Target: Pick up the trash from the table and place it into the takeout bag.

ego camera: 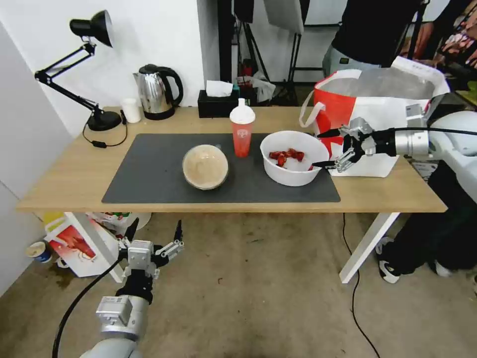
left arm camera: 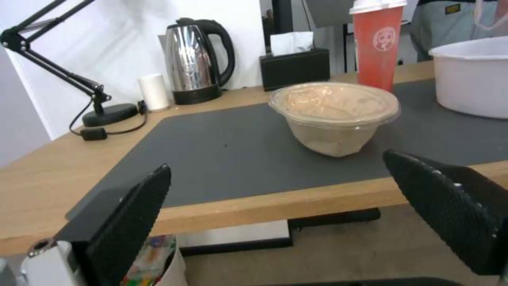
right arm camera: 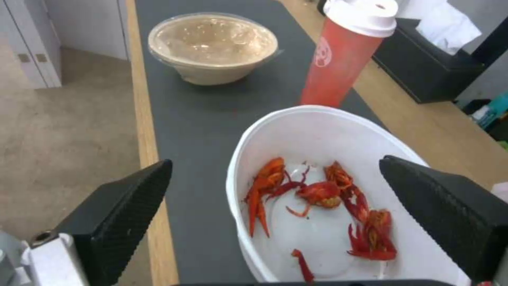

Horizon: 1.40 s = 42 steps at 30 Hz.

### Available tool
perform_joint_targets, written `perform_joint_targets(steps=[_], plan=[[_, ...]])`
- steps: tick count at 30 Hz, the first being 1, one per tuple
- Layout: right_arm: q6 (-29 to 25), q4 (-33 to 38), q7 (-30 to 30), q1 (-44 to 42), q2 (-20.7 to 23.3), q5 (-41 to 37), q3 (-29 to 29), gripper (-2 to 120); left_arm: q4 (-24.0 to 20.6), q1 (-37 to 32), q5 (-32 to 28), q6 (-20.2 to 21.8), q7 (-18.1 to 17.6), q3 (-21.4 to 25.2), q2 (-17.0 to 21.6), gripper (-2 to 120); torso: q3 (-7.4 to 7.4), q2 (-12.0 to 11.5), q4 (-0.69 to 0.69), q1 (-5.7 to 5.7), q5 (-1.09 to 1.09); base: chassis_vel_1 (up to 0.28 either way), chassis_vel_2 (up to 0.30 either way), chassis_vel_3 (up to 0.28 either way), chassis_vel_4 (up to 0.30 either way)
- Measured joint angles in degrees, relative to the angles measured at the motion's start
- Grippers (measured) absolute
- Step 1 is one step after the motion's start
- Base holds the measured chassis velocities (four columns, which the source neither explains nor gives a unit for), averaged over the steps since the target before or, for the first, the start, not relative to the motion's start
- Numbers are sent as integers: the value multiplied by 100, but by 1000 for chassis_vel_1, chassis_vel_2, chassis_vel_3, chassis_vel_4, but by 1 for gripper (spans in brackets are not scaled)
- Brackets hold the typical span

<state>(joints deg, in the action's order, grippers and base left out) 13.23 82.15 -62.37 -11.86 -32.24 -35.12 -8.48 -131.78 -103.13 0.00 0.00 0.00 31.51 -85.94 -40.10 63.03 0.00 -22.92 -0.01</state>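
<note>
My left gripper (ego camera: pixel 153 233) hangs spread wide below the near edge of the long light-wood table (ego camera: pixel 64 184), gripping nothing. On the dark grey mat (ego camera: pixel 149 169) stand, from my left: the round tan-filled clear-domed bowl (ego camera: pixel 205 166), the translucent red cup with its white spouted lid (ego camera: pixel 242 130), then the wide white bowl holding red shell scraps (ego camera: pixel 293 156). My right gripper (ego camera: pixel 325 148) is above that white bowl's right rim, fingers parted, not yet closed. The bowl lies straight ahead of it, toward my left. Just behind the gripper stands the boxy white-and-red takeout bag (ego camera: pixel 382 107), mouth open. My right arm is clearly nearer.
</note>
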Motion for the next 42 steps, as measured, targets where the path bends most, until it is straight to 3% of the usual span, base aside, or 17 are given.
perform_joint_targets(steps=[19,27,42], plan=[[193,-288,23,584,-411,104,-860,100,0,0,0,0,0,0,0,100,0,0,0,0,0,0,0,0,0],[223,-332,16,749,-444,144,-1138,100,0,0,0,0,0,0,0,100,0,0,0,0,0,0,0,0,0],[292,-452,16,1400,-401,112,-2185,100,0,0,0,0,0,0,0,100,0,0,0,0,1,0,0,0,0]])
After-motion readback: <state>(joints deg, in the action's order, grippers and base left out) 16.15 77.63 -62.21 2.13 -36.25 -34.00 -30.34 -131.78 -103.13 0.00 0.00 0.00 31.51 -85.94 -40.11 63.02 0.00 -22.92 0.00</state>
